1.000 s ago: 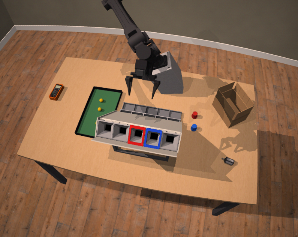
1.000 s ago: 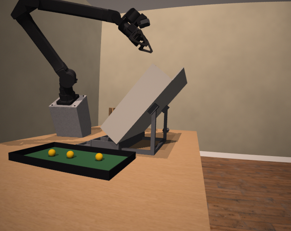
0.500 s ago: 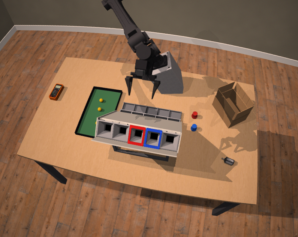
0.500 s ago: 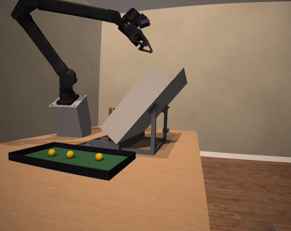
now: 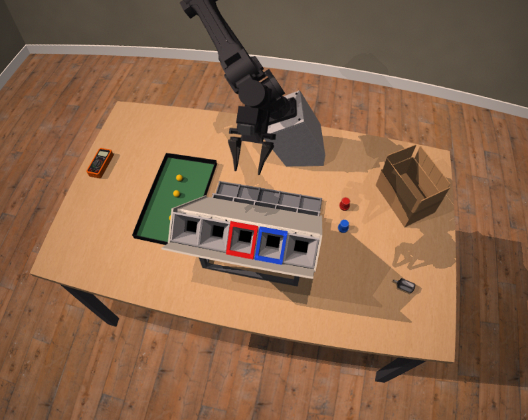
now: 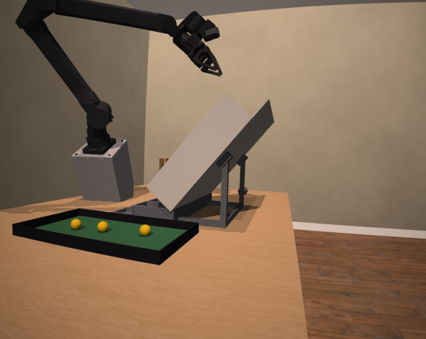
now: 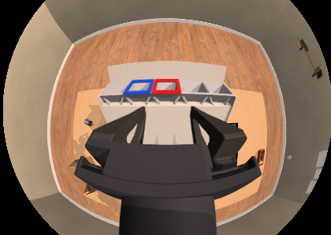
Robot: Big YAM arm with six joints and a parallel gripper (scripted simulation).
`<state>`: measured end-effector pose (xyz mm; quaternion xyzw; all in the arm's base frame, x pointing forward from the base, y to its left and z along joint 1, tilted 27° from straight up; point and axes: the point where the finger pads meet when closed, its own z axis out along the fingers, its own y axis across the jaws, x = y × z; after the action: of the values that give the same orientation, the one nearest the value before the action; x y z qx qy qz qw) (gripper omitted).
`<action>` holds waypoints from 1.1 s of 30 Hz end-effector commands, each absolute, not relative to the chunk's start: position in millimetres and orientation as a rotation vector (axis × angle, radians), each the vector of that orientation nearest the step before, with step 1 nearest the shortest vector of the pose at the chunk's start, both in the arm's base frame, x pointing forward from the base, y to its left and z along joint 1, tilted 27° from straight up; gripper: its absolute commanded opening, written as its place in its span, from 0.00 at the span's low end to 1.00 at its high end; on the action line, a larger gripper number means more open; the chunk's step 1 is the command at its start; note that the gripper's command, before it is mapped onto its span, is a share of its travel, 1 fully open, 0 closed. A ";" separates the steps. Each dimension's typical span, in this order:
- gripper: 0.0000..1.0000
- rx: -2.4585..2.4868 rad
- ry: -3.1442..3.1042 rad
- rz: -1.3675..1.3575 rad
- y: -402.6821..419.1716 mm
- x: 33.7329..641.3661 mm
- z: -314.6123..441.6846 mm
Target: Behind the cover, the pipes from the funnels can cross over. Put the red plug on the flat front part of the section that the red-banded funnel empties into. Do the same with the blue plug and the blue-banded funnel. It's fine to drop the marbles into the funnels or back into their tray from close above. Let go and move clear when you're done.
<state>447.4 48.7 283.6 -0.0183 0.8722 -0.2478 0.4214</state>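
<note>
My gripper (image 5: 247, 171) hangs high above the table, over the back of the funnel rig, partly open and empty; it also shows in the side view (image 6: 211, 69) and in the wrist view (image 7: 168, 120). The rig's tilted grey cover (image 5: 255, 212) has a row of funnels on its top edge, with the red-banded funnel (image 5: 242, 240) beside the blue-banded funnel (image 5: 271, 245). A row of grey sections (image 5: 268, 197) lies at the cover's low end. The red plug (image 5: 345, 203) and blue plug (image 5: 343, 226) stand on the table right of the rig. Yellow marbles (image 6: 102, 226) lie in the green tray (image 5: 173, 197).
An orange multimeter (image 5: 99, 162) lies at the table's left. An open cardboard box (image 5: 413, 182) stands at the right. A small dark object (image 5: 405, 285) lies near the front right. The arm's grey base block (image 5: 297, 133) stands behind the rig.
</note>
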 end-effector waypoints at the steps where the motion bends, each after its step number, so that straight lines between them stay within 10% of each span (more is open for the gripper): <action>1: 0.56 -0.044 2.189 -0.627 38.7 440.9 289.7; 33: 0.56 0.065 2.513 -0.665 -121.2 321.1 219.7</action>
<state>334.5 -104.5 218.6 0.0397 0.9291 -0.2360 0.2820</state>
